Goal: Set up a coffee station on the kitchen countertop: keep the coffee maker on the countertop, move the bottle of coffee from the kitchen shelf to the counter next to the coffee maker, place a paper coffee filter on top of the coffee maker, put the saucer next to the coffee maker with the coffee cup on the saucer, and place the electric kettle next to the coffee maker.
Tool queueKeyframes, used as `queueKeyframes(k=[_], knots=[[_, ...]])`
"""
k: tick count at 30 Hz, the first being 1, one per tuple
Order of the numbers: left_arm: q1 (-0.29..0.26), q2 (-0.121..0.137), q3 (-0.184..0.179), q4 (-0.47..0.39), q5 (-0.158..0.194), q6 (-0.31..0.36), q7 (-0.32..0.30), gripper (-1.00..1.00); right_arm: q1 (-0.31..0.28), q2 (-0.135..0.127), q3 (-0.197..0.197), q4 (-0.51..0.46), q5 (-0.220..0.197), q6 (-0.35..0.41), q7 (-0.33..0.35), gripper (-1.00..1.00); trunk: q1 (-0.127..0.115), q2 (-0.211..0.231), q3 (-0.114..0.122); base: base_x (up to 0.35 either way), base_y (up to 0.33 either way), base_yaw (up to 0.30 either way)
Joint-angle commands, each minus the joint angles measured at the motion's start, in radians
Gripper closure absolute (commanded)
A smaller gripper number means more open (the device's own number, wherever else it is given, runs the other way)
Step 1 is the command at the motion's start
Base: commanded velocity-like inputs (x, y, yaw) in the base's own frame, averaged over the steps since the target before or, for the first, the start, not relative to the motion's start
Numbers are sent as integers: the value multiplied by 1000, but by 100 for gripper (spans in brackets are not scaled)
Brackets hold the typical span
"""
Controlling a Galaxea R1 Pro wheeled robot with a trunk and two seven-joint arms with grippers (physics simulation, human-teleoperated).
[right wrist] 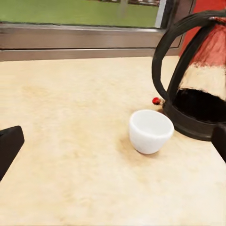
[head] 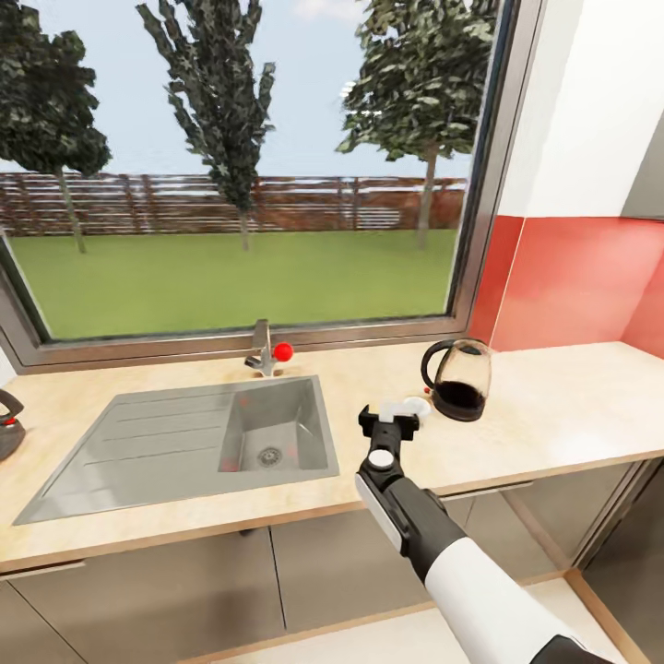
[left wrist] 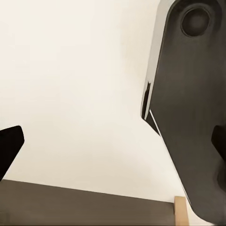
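Kettle [head: 458, 378] sits on the worktop [head: 553, 415] right of the sink [head: 194, 443], near the red backsplash [head: 581, 281]. Cup [right wrist: 150, 131] stands upright on bare worktop just beside the kettle's base, on its left-near side, not touching as far as I can tell; no saucer under it in the right wrist view. In the head view a white shape sits just past the right end effector [head: 395, 420], partly hidden, so cup or saucer can't be told there. Coffee maker, bottle and filter not located here, so most of the setup looks left to do; cup-on-saucer not done. Right arm reaches forward over the worktop edge, wrist level, end effector low and aimed at the cup, fingers apart, nothing held, cup well ahead between them. Left end effector [left wrist: 113, 155]: finger tips at the frame edges, apart, holding nothing, facing a pale surface beside a dark robot part [left wrist: 188, 103].
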Motion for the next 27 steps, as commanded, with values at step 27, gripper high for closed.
queueKeyframes(k=[27], knots=[[15, 2, 4, 43, -12, 15, 7, -100, -1, 0, -1, 6, -5, 4, -35, -100, 1, -2, -2, 182, -12, 0]])
